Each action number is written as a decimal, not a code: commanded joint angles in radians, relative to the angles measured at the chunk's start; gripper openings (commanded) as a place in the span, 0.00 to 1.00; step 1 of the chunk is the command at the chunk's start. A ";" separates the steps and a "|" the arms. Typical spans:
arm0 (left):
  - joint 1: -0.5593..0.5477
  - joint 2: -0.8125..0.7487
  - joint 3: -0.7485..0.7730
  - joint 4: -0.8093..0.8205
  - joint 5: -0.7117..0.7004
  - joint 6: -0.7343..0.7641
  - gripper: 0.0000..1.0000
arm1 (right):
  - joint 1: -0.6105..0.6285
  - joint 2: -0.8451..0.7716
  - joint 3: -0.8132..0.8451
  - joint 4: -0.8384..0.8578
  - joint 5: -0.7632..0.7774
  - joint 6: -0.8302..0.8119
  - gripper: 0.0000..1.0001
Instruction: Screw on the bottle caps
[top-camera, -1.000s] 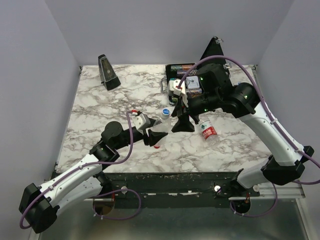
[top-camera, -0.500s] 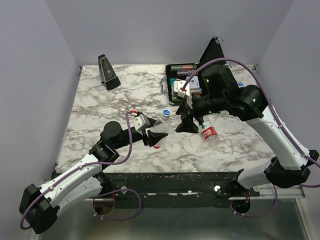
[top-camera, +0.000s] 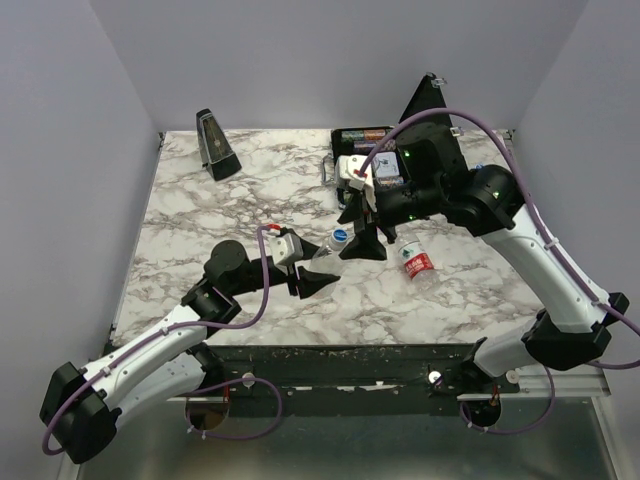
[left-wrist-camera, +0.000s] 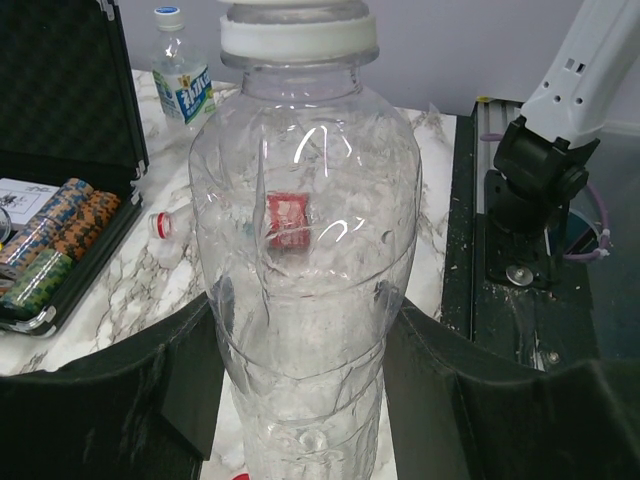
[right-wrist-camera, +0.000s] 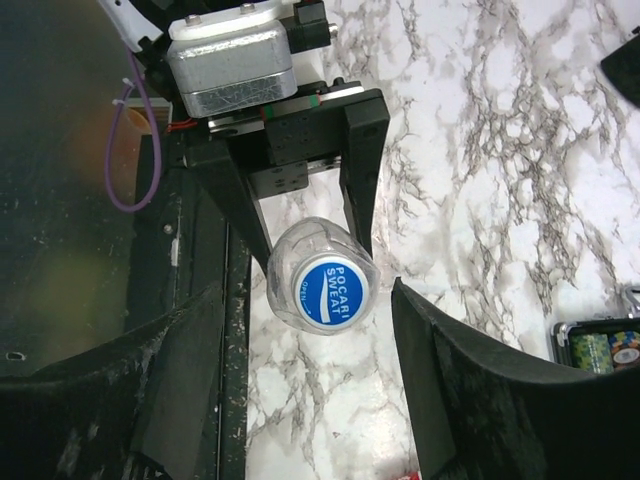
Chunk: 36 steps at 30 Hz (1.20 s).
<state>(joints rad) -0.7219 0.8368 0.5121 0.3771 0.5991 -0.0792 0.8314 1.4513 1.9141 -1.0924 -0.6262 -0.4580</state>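
**Two claws at one clear bottle**

Marble tabletop fills the middle of the overhead view. The black case stands open at its upper middle with the lid raised, and striped poker chips lie in rows inside it.

The left claw is clamped on the clear bottle, with one finger pressed against each side of its lower body. In the overhead view the bottle sits just below centre and leans up and to the right.

The right claw hangs over the bottle's mouth with its fingers spread apart. In the right wrist view one finger stands on each side of the bottle top, and neither touches it.

A second bottle, with a red label, lies on its side on the tabletop just right of the right claw. A third bottle, with a blue and white label, stands upright at the upper left of the left wrist view, beyond the case.

A dark metronome stands near the upper left corner of the tabletop, well apart from the rest.

The bottle cap is blue on top with white lettering and has a white side. It sits on the mouth of the clear bottle, at the centre of the right wrist view. Whether it is threaded down tight cannot be told.
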 joint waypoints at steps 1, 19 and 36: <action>0.001 -0.001 0.031 0.042 0.018 -0.004 0.12 | 0.006 0.018 0.026 0.014 -0.072 -0.011 0.75; 0.003 -0.027 0.002 0.019 -0.208 -0.070 0.12 | 0.005 -0.035 -0.063 -0.029 -0.063 0.045 0.73; 0.006 -0.039 -0.006 -0.001 -0.136 -0.041 0.11 | 0.005 -0.043 -0.027 -0.061 0.046 0.048 0.72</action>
<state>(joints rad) -0.7193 0.8101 0.5114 0.3569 0.3733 -0.1406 0.8303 1.4258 1.8580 -1.1397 -0.6624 -0.4107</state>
